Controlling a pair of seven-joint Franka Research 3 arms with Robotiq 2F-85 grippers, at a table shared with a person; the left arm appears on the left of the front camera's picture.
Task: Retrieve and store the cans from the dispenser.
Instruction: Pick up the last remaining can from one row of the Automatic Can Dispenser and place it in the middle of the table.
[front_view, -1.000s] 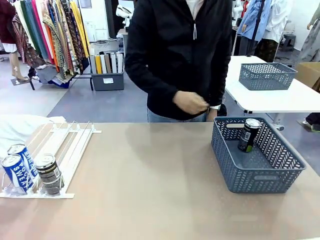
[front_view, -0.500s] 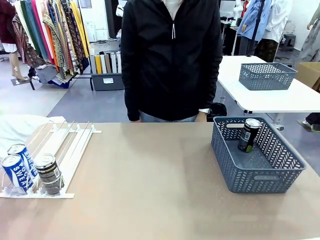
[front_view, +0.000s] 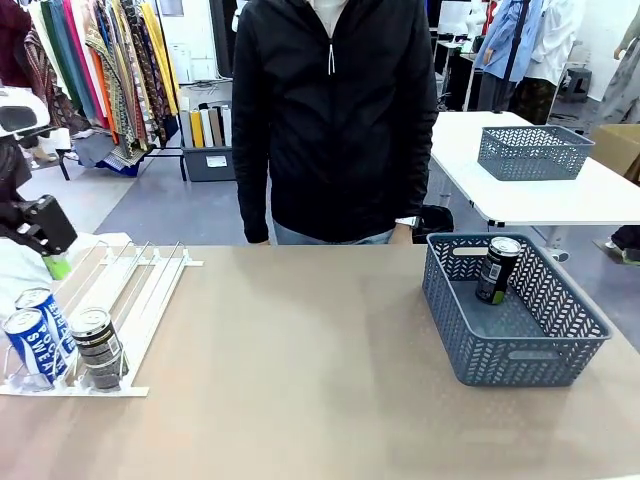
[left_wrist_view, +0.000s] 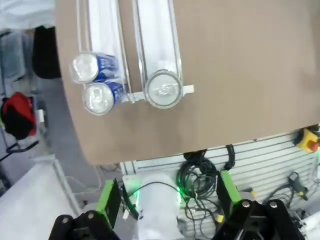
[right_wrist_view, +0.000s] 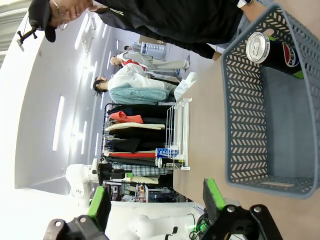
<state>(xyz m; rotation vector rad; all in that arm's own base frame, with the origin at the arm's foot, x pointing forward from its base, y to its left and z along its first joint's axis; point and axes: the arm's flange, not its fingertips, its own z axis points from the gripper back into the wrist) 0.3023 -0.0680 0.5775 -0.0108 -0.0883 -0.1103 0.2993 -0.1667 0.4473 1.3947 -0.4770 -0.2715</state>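
**A:** So, where are we w/ the cans?

**B:** Early, I'd say. One black Pepsi can (front_view: 497, 270) stands upright in the blue-grey plastic mesh basket (front_view: 530, 355) on the right of the beige tabletop (front_view: 300, 380). Three more sit at the low end of the sloping white wire-rail dispenser (front_view: 130, 290), up against the stoppers. That's two blue Pocari Sweat cans (left_wrist_view: 95, 67) touching in one lane, plus a dark silver-topped can (left_wrist_view: 163, 89) alone in the next.

**A:** Claws?

**B:** The left claw (left_wrist_view: 167, 194) is high up near the dispenser, looking down on the can tops. Its jaws are wide apart, nothing in them, and no can is btwn the pads yet. The right claw (right_wrist_view: 156, 202) is over by the basket, also apart & empty.

**A:** Which step, then?

**B:** Prob. the approach for the next pick. It needs to line up over one can, drop till the pads straddle its body, close, lift clear of the stopper, then carry it across to the basket. The lone dark can looks easiest. The blue pair touch, so a finger could knock the neighbour.
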